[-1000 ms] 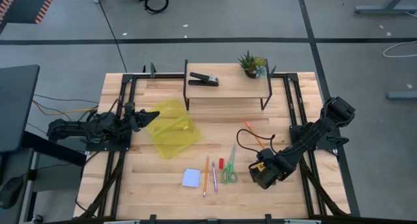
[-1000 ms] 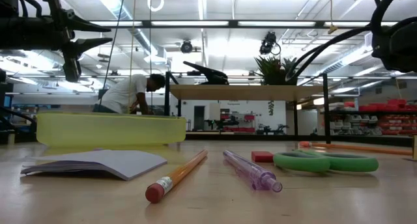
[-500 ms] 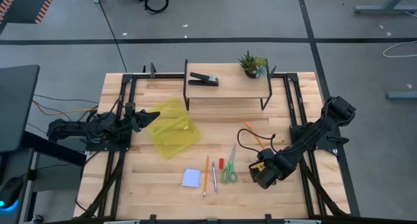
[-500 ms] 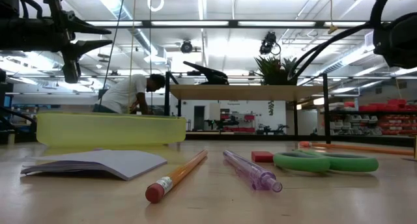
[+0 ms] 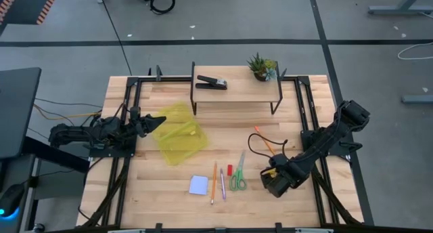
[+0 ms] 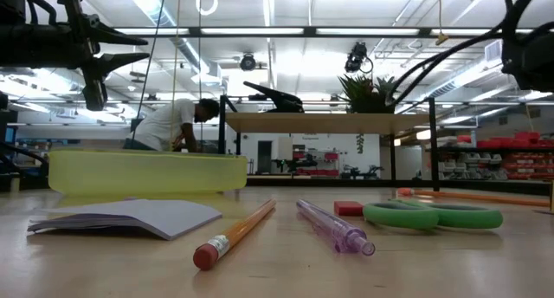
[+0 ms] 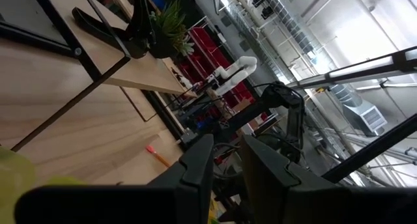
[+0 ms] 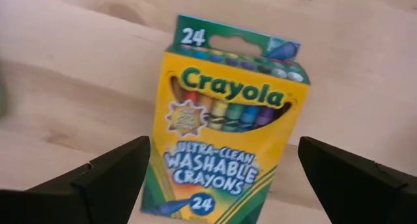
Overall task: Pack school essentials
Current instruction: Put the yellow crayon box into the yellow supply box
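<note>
The yellow-green crayon box (image 8: 225, 123) lies flat on the table. My right gripper (image 5: 274, 181) hangs over it, pointing down and open wide, one finger on either side and apart from it. In the high view the gripper hides the box. Left of it lie the green-handled scissors (image 5: 238, 176), the red eraser (image 5: 229, 169), the pink pen (image 5: 222, 185), an orange pencil (image 5: 214, 182) and the pale blue notepad (image 5: 198, 185). A second orange pencil (image 5: 264, 139) lies farther back. My left gripper (image 5: 161, 119) is held in the air, narrowly open and empty, at the left edge of a yellow see-through tray (image 5: 180, 133).
A low wooden shelf (image 5: 237, 91) at the back carries the black stapler (image 5: 211, 82) and the small potted plant (image 5: 261, 67). Black frame rails (image 5: 128, 158) run along both table sides. A person (image 6: 173, 125) stands in the room beyond the table.
My right gripper has drifted slightly toward the table's right edge, staying open above the crayon box. Nothing on the table has moved.
</note>
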`<state>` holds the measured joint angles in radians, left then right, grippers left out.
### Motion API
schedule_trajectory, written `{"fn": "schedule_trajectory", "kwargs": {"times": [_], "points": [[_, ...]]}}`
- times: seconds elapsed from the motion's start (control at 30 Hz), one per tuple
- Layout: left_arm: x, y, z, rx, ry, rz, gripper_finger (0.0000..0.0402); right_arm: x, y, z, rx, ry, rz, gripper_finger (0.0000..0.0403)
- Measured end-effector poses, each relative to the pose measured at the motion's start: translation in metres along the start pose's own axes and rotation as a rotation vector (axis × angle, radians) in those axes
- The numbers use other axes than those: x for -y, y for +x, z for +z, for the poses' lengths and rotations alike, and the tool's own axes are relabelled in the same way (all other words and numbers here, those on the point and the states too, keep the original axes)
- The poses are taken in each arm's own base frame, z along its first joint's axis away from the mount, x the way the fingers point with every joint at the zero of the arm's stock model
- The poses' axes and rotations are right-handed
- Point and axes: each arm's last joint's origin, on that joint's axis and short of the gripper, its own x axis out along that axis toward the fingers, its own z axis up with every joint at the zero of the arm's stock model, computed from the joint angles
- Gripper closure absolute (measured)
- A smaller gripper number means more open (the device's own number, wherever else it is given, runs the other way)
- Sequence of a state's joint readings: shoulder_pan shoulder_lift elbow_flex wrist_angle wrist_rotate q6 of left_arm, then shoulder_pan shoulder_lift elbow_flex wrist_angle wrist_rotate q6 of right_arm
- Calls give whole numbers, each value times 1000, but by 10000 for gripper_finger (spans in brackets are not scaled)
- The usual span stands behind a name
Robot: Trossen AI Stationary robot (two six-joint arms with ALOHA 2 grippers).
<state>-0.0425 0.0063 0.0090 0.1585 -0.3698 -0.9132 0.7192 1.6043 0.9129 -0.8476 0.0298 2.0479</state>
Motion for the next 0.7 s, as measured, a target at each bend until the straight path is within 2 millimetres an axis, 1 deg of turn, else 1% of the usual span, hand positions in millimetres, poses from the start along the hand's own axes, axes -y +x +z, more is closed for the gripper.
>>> {"fn": "schedule_trajectory", "kwargs": {"times": [0.1,0.33,0.5,0.7], "points": [[0,0,0,0,-1,0,312,1,4,-2,-7,10,27,3],[0,0,0,1,-19,-1,315,4,4,-4,16,-19,17,3],[0,0,0,0,-19,-1,315,0,4,-5,17,-30,65,3],[0,0,0,0,-19,-1,311,0,4,-6,16,-31,71,3]]}}
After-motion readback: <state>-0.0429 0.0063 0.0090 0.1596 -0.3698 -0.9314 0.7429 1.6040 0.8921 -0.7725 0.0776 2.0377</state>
